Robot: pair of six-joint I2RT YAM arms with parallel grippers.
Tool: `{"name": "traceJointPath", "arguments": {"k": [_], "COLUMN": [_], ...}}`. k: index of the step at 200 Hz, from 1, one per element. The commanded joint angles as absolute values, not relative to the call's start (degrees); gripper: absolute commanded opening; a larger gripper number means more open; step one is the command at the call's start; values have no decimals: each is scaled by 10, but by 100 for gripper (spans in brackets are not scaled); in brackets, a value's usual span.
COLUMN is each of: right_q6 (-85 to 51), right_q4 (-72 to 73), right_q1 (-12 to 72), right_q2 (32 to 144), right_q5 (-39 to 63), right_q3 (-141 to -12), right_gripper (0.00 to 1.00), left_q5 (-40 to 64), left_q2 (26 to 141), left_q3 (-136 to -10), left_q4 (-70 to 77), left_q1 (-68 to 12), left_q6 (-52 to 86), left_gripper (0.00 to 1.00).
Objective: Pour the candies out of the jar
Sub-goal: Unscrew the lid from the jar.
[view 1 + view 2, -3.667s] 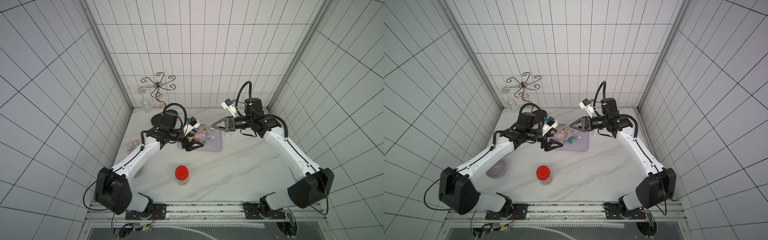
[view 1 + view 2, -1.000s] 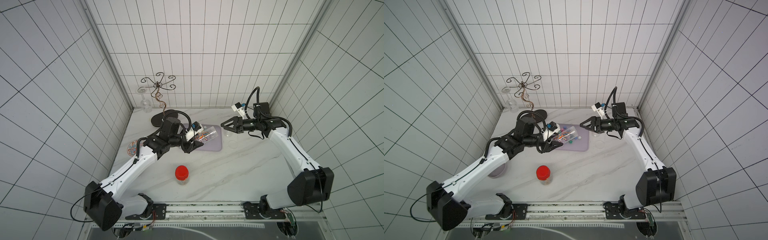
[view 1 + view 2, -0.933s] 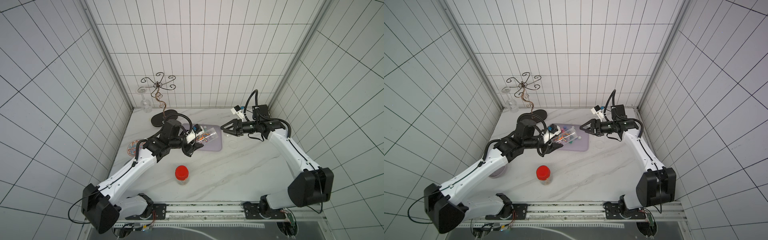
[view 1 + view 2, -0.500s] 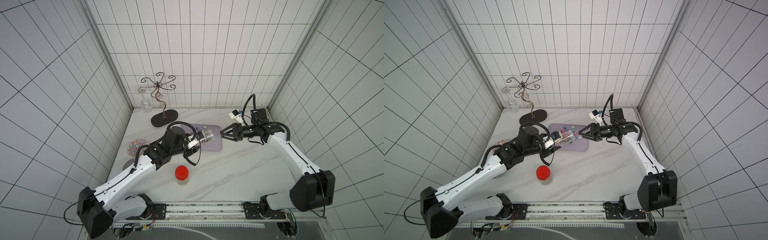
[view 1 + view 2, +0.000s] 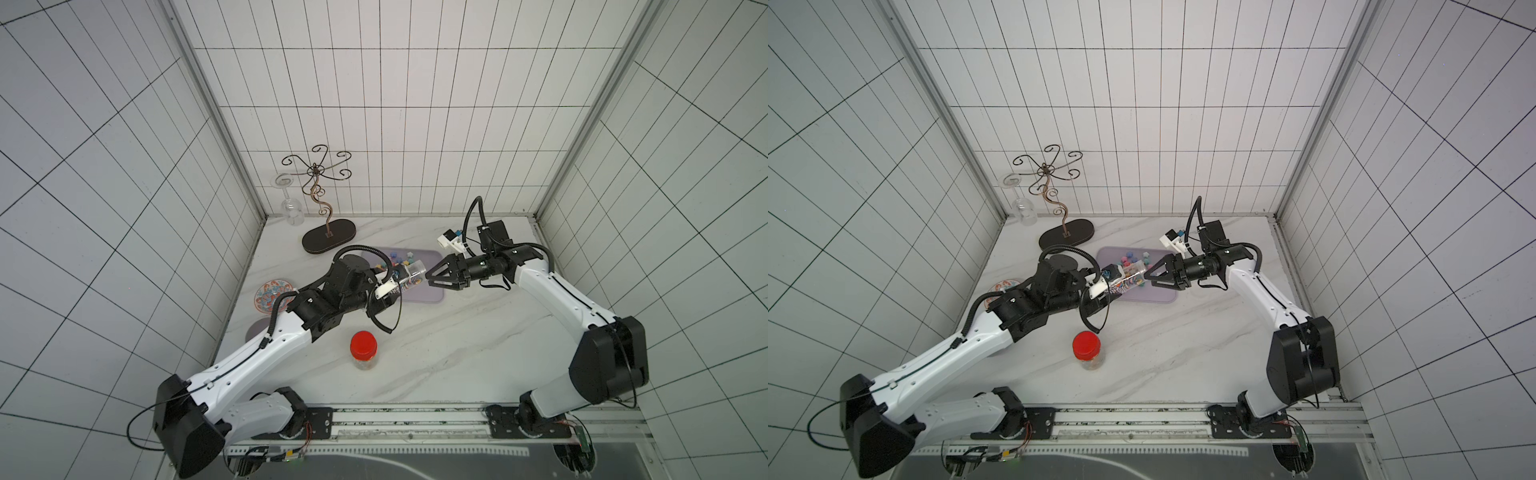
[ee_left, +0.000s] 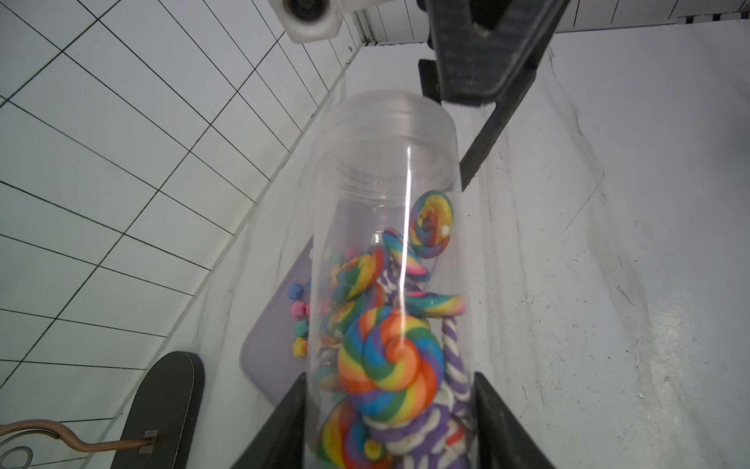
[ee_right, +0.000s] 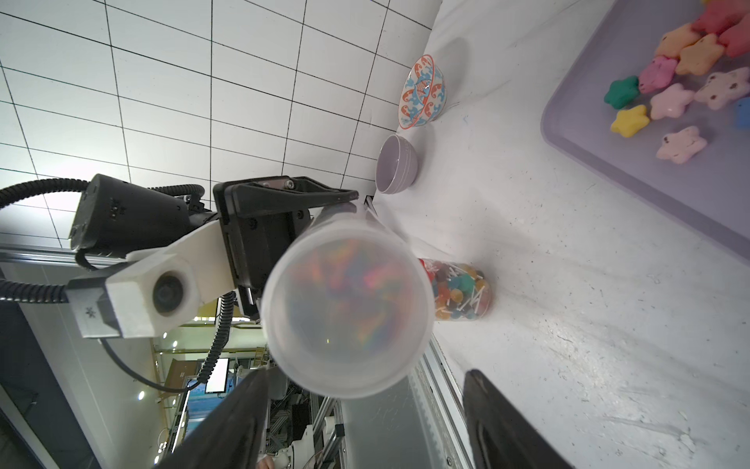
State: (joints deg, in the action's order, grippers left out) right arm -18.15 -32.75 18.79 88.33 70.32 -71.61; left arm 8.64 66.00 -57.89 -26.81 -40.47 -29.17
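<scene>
The jar (image 5: 409,279) (image 5: 1128,277) is a clear tube held nearly level above the table, with my left gripper (image 5: 388,291) (image 6: 389,422) shut on its body. Rainbow swirl lollipops, the candies (image 6: 389,357), fill its lower part. A cloudy lid (image 7: 347,308) (image 6: 385,122) caps its mouth. My right gripper (image 5: 428,277) (image 5: 1149,277) (image 7: 367,377) is open, facing the lid end, with its jaws standing on either side and apart from it. Loose star candies (image 7: 669,97) lie on the purple tray (image 5: 428,296) (image 5: 1154,297).
A second jar with a red lid (image 5: 363,349) (image 5: 1087,351) stands near the table's front. A patterned bowl (image 5: 272,295) and a purple bowl (image 5: 255,332) sit at the left. A glass stand (image 5: 328,237) with a hanging wine glass (image 5: 291,203) is at the back.
My left arm has kept the jar over the tray. My right gripper has come in to the lid end, its jaws narrowing a little.
</scene>
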Motion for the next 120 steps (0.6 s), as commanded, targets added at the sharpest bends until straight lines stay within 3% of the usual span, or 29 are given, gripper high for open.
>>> {"name": "traceJointPath", "arguments": {"k": [1, 61, 120], "right_q6": [-160, -148, -139], "right_q4": [-339, -351, -359], "right_q1": [197, 201, 206], "right_q2": [895, 919, 930], "right_q5": [714, 723, 727], "right_q3": [-773, -823, -842], "right_gripper": [75, 66, 64], "left_q5": [98, 105, 112], "left_q2": [647, 653, 654], "left_q3": [-576, -577, -577], "left_q4": [-236, -237, -239], "left_q1": [-407, -407, -407], "left_q6": [-294, -293, -292], "left_gripper": [29, 29, 29]}}
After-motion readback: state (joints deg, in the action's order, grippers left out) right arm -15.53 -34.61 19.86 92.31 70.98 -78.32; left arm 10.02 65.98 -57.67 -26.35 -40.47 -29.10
